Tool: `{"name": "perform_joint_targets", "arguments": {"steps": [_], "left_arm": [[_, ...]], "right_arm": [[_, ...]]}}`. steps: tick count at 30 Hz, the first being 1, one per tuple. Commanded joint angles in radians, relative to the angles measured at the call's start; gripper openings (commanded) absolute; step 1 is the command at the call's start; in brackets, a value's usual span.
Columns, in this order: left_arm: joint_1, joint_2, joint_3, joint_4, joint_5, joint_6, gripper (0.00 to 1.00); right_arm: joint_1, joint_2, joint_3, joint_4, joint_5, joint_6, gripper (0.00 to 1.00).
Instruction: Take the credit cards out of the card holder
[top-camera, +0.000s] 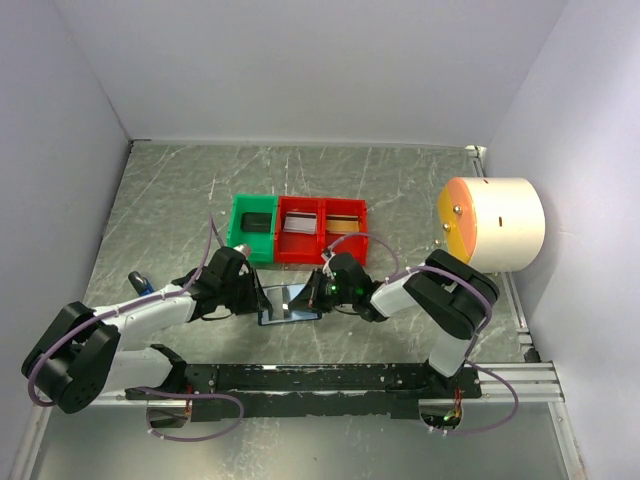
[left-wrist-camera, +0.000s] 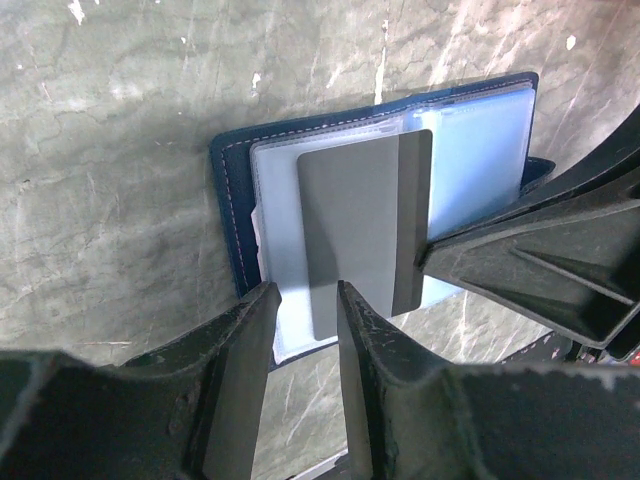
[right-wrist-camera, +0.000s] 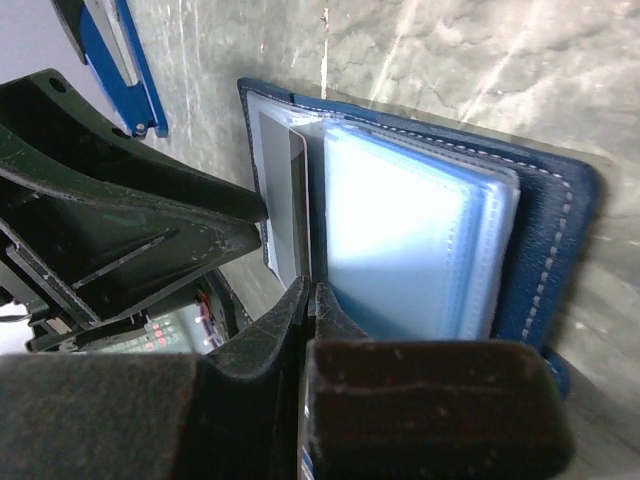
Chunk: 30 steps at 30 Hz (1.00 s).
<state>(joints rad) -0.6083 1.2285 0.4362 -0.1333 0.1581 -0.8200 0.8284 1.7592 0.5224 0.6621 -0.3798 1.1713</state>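
Observation:
The card holder (left-wrist-camera: 228, 200) lies open on the table, navy cover down and pale blue pockets up; it also shows from above (top-camera: 290, 305) and in the right wrist view (right-wrist-camera: 560, 230). A silvery grey credit card (left-wrist-camera: 360, 220) sticks partway out of a pocket. My right gripper (right-wrist-camera: 313, 288) is shut on that card's edge (right-wrist-camera: 280, 190), and its fingers (left-wrist-camera: 470, 255) reach in from the right. My left gripper (left-wrist-camera: 305, 292) stands partly open over the holder's near edge, one finger on each side of the card's corner, with nothing clamped between them.
Behind the holder stand a green bin (top-camera: 240, 205) with a dark card and a red bin (top-camera: 322, 245) with a silvery and a tan card. A white cylinder with an orange face (top-camera: 492, 222) sits at the right. A small blue and black tool lies to the left.

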Motion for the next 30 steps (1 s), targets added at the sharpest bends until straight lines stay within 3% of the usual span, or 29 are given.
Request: {"name": "perform_joint_targets", "arguments": {"steps": [1, 11, 22, 30], "left_arm": [[-0.013, 0.027, -0.042, -0.082, -0.065, 0.018, 0.44], [-0.014, 0.017, -0.007, -0.102, -0.060, 0.027, 0.45], [-0.020, -0.099, 0.106, -0.131, -0.041, 0.062, 0.62], [-0.021, 0.011, 0.082, 0.002, 0.053, 0.074, 0.57]], "right_arm": [[-0.021, -0.047, -0.022, 0.030, -0.024, -0.004, 0.00], [-0.027, -0.009, 0.011, 0.001, -0.047, -0.023, 0.00], [-0.030, -0.002, 0.041, -0.114, -0.004, -0.051, 0.00], [-0.040, -0.023, 0.043, -0.142, 0.021, -0.065, 0.00]]}}
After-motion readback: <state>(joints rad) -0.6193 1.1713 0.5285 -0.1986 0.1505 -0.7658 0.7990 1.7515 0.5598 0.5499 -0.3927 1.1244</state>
